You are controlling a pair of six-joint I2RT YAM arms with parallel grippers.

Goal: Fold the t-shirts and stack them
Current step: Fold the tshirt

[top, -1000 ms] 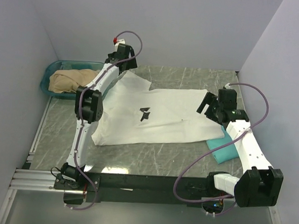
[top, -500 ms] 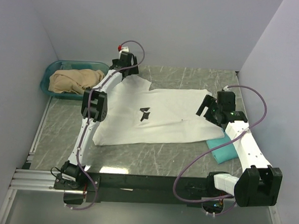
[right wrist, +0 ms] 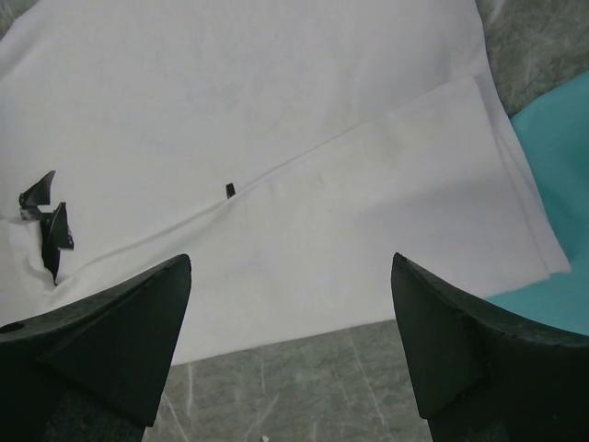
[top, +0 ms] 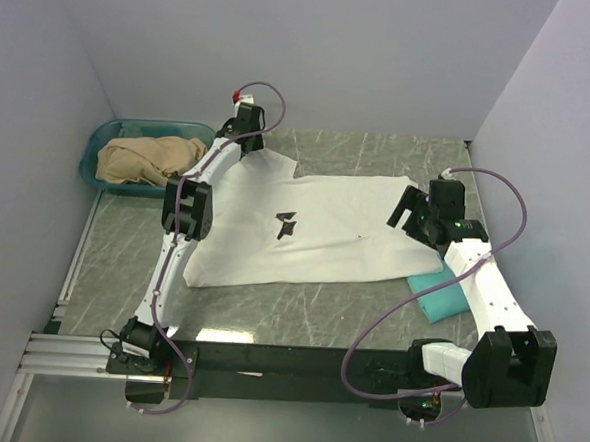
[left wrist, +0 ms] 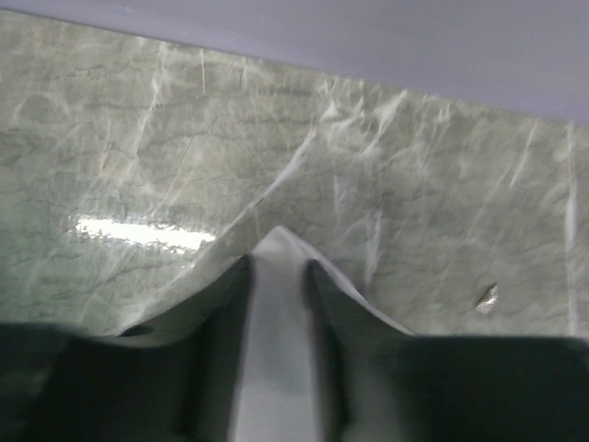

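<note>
- Risk at the far corner: the left fingers (left wrist: 228, 313) straddle only a narrow peak of the white t-shirt (top: 304, 232), right at its edge. If the bite is shallow, the cloth could slip free once lifted, and the fold would collapse.
- Risk of a crooked fold: only one arm is on the cloth. Pulling one corner alone could drag the whole shirt across the table (top: 379, 151) and bunch it instead of creasing it.
- Risk on the right of the frame: the white t-shirt overlaps the folded teal t-shirt (top: 439, 293), so dragging the shirt might pull that one askew.
- Left fingers: partly closed, with the white corner rising as a strip between them and touching both inner faces. Whether they have clamped it firmly cannot be told.
- Right fingers (right wrist: 138, 331): spread wide and holding nothing. They hang above the white shirt's right-hand part, with a seam between them and the teal cloth at the right edge of their view.
- The white t-shirt lies spread flat across the middle of the table, its black print (top: 286, 223) facing up.
- A basket (top: 110, 135) holding tan cloth (top: 143, 160) sits at the upper left, well apart from both sets of fingers.
</note>
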